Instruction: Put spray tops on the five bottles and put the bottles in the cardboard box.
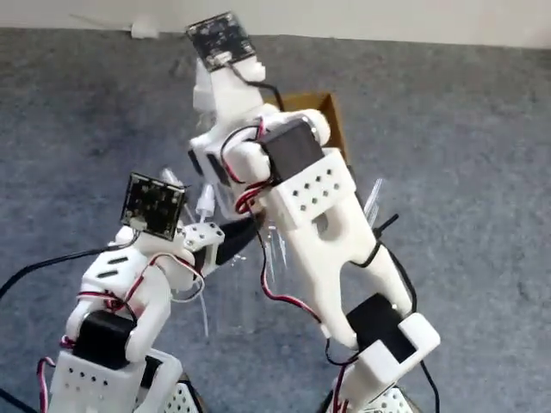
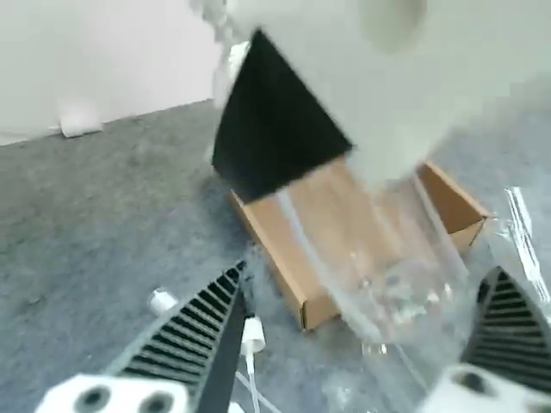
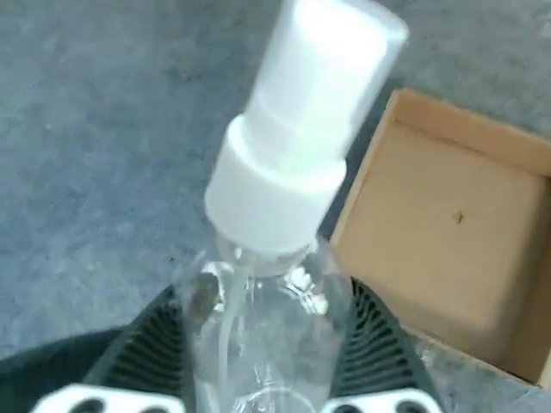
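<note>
Clear plastic bottle (image 3: 258, 310), spray top (image 3: 297, 146) already on, is pinched between the fingers of the right gripper (image 3: 263, 361) beside the cardboard box (image 3: 439, 232) (left gripper (image 2: 366, 292) spread, seemingly flanking it); step in hand looks like a handover, so next: close the left gripper on the bottle, then open the right.

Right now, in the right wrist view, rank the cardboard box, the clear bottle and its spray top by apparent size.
1. cardboard box
2-3. spray top and clear bottle: about alike, so not ranked. Both sit right at the camera, which inflates them against the box.
</note>
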Action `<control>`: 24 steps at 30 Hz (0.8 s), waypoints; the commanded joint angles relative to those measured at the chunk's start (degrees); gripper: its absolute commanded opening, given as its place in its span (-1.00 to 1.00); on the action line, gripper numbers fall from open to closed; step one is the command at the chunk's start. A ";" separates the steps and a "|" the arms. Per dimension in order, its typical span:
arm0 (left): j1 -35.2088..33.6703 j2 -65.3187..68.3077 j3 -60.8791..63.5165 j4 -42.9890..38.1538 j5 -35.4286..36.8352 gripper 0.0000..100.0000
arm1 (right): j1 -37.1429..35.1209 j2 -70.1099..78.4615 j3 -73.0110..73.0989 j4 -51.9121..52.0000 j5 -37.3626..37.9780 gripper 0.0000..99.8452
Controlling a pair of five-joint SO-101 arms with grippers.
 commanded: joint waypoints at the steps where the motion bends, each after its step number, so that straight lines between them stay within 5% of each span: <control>1: -2.68 2.59 1.01 -6.15 0.70 -0.31 | -1.80 -3.30 -1.10 2.33 -0.79 -0.99; 14: -6.81 12.44 1.27 -12.04 0.62 -0.30 | -1.01 -11.65 -0.31 12.70 0.70 -0.99; 24: -6.81 12.88 1.36 -12.04 0.53 -0.30 | 1.10 -27.38 26.42 3.65 1.58 -0.99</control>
